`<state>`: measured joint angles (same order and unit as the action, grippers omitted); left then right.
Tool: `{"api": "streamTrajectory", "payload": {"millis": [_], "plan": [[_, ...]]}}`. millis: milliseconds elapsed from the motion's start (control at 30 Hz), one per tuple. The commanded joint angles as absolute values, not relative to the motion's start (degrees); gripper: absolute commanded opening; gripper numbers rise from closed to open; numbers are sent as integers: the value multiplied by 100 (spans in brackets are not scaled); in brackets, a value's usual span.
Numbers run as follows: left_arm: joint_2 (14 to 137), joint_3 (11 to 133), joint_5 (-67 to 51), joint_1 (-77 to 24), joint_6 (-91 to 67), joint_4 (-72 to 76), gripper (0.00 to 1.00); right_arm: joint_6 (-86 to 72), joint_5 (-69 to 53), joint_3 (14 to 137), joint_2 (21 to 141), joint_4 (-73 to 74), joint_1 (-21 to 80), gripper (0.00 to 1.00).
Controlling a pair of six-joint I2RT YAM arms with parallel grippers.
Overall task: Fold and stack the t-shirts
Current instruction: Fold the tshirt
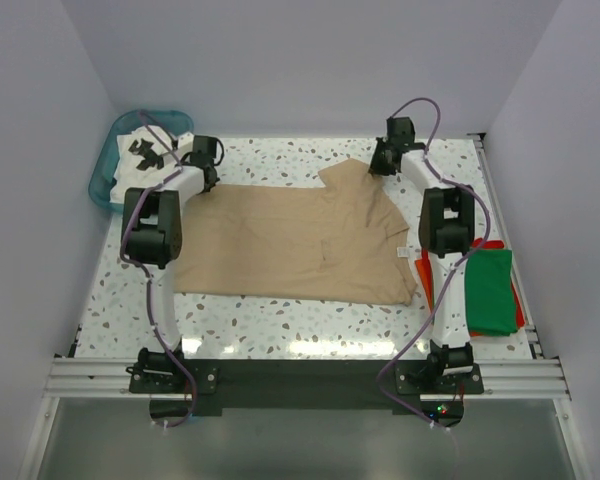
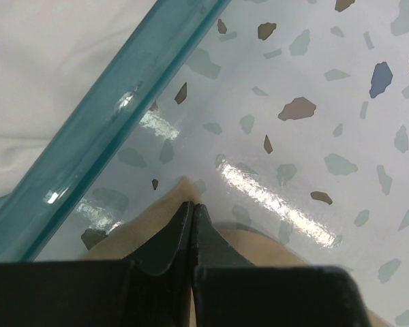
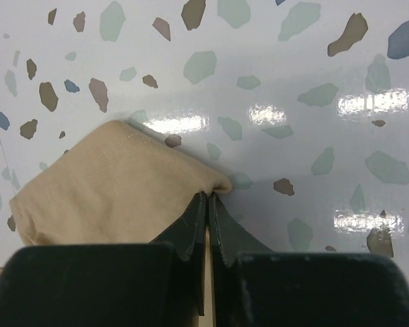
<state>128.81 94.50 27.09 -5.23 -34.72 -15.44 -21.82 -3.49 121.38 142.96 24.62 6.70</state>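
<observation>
The tan t-shirt [image 1: 290,245] lies spread flat across the middle of the table. My left gripper [image 1: 210,170] is at its far left corner, beside the basket. In the left wrist view the left gripper [image 2: 192,206] is shut on a pinch of the tan cloth [image 2: 140,228]. My right gripper [image 1: 382,160] is at the shirt's far right sleeve. The right wrist view has the right gripper [image 3: 209,196] shut on a folded edge of the tan cloth [image 3: 109,184]. A folded green t-shirt [image 1: 488,290] lies on a red-orange t-shirt [image 1: 426,280] at the right. The white printed t-shirt [image 1: 145,150] fills the basket.
The teal plastic basket [image 1: 102,175] stands at the far left corner, and its rim [image 2: 109,116] runs close beside my left fingers. White walls enclose the speckled table [image 1: 280,315] on three sides. A metal rail runs along the right edge.
</observation>
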Motion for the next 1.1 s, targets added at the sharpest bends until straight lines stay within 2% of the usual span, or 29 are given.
{"api": "streamTrajectory", "payload": {"millis": [0, 500, 1067], "plan": [[12463, 9378, 2698, -457, -3357, -1257, 0, -2136, -141, 12015, 13590, 2207, 659, 0], [11980, 9167, 2672, -422, -3296, -1055, 0, -2074, -18, 11058, 12279, 1758, 624, 0], [11084, 8218, 2777, -360, -3437, -1099, 0, -2215, 193, 8641, 10407, 1283, 606, 0]]}}
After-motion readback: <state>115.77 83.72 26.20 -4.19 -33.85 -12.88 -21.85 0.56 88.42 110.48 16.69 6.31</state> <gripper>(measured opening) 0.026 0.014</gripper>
